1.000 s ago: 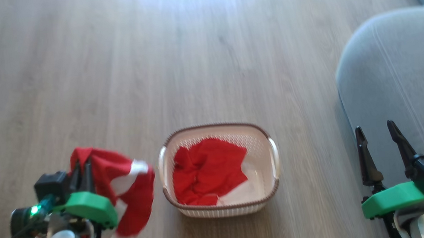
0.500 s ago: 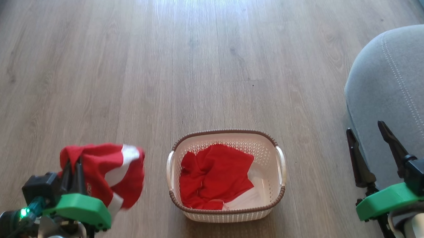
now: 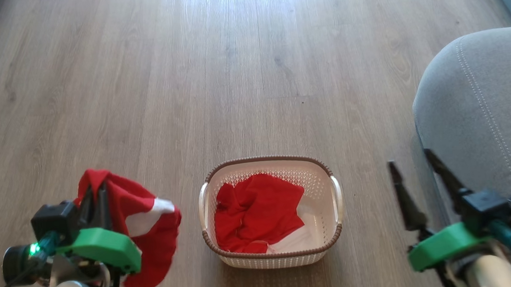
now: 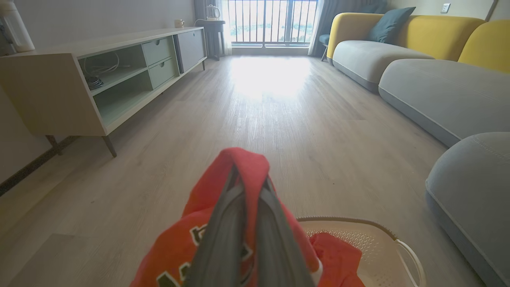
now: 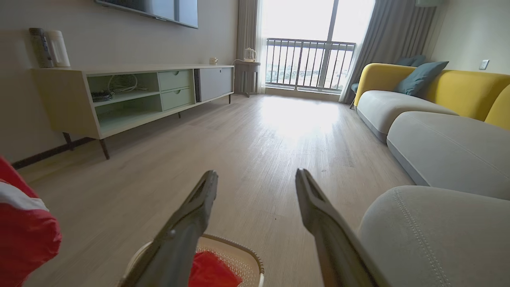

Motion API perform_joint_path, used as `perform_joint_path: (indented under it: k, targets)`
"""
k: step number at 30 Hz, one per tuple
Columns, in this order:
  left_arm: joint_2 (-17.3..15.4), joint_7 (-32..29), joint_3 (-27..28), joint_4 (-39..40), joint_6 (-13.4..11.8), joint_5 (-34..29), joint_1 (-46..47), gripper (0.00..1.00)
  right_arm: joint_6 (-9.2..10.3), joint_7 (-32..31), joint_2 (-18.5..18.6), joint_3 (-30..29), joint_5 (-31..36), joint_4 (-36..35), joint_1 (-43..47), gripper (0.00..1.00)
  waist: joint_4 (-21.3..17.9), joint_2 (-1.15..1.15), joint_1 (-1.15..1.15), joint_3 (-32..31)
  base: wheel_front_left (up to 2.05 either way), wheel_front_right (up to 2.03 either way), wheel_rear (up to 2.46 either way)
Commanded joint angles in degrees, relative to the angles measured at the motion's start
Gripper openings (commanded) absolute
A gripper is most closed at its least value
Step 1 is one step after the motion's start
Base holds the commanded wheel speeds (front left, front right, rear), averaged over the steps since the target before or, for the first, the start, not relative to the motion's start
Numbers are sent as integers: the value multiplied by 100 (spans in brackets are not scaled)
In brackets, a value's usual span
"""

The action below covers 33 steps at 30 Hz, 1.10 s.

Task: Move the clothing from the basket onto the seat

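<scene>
Head view: left gripper (image 3: 96,192) clamps a limp, likely light jersey (image 3: 145,225) draped over its fingertips; right gripper (image 3: 409,158) gapes empty; best pinched at folds.

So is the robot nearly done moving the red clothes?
Not yet. Done: one red-and-white soft garment is out of the cream perforated plastic basket. In hand: the left gripper is shut on it. Left: carry it to the big grey fabric seat, then fetch the other red garment; the right gripper is open.
</scene>
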<state>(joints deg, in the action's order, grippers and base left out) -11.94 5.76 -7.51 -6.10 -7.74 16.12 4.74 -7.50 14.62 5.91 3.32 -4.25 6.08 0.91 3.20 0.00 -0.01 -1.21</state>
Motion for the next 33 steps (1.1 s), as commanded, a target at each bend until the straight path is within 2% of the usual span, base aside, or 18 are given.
perform_joint_path:
  k: [1, 5, 10, 16, 25, 33]
  targets:
    - [-100, -21, 166, 309, 17, 8, 230, 0, 1, 38, 133, 266, -45, -184, -371, 100, -2, 0, 1, 0, 0, 0, 0]
    - [-12, -201, -27, 660, 104, 67, 256, 0, 1, 38, 290, 1024, -174, -138, -631, 100, -7, 0, 1, -2, 0, 0, 0]
    - [48, -480, -290, 1062, 236, 125, 286, 0, 1, 38, 534, 2256, -474, 38, -1099, 100, -2, 0, 1, -15, 0, 0, 0]
    - [171, -764, -754, 1390, 425, 129, 324, 0, 1, 38, 633, 3196, -811, 141, -1548, 100, 53, 0, 1, -24, 0, 0, 0]
    - [495, -1037, -1676, 1780, 699, 63, 288, 0, 1, 38, 486, 3623, -1097, 224, -1776, 100, 79, 0, 1, -21, 0, 0, 0]
    - [563, -1241, -2081, 2000, 847, 121, 233, 0, 1, 38, 375, 3780, -1315, 494, -1823, 100, 91, 0, 1, -5, 0, 0, 0]
